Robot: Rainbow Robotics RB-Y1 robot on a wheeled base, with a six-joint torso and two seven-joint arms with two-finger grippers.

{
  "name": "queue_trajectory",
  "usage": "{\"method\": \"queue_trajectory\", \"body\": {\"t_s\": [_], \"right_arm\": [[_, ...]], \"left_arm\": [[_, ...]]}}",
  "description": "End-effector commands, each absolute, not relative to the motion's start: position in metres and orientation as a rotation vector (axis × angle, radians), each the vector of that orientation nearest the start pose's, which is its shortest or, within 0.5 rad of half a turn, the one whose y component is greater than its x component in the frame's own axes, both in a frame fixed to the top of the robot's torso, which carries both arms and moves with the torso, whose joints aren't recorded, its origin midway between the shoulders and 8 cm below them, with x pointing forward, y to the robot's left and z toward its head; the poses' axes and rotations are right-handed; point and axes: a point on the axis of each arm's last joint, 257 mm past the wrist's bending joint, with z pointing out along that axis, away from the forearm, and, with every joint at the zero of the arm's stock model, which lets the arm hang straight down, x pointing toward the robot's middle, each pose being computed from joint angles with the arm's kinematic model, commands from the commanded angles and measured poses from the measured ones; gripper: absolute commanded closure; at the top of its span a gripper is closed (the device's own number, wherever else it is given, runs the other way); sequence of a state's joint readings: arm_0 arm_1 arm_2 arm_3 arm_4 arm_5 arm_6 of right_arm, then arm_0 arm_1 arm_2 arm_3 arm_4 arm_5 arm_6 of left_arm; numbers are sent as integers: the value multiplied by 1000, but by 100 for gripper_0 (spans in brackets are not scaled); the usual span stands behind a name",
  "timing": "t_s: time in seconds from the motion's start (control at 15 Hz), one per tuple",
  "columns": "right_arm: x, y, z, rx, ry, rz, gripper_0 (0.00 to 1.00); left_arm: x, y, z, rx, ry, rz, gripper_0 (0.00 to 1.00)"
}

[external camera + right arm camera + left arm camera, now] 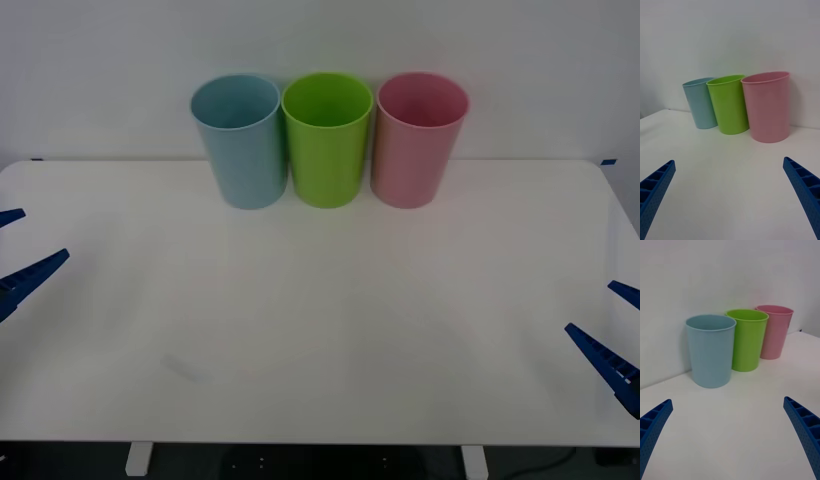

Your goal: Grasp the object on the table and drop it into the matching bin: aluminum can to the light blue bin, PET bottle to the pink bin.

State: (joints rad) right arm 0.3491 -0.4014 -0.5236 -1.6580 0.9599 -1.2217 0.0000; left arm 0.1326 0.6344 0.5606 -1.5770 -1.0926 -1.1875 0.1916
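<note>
Nearest, at the two side edges of the table (320, 330): left claw (45, 232) and right claw (590, 306), both with blue fingers wide apart and holding nothing, hovering high over the white top. Between the two claws, bare white surface. Cannot tell where the aluminum can is, so no grasp place to fix yet. Judged from the task alone: probably light, with a thin wall easy to dent and a smooth, a little slippery skin. Better to close on the middle of its round body, across the width, with gentle pressure, not on the silver top. Far ahead of both claws, against the wall, three bins in a row, sides almost touching: light blue bin (240, 150) ahead of the left claw, green bin (325, 150) in the middle, pink bin (415, 150) ahead of the right claw.
</note>
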Motion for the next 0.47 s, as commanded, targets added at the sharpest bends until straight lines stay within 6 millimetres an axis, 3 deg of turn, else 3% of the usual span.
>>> {"method": "queue_trajectory", "body": {"t_s": [0.07,0.47], "right_arm": [[342,-330,-169,-465,1441,567,0],[342,-330,-169,-465,1441,567,0]], "left_arm": [[389,375,-124,586,1548,-496,0],[381,373,-132,581,1566,-525,0]]}}
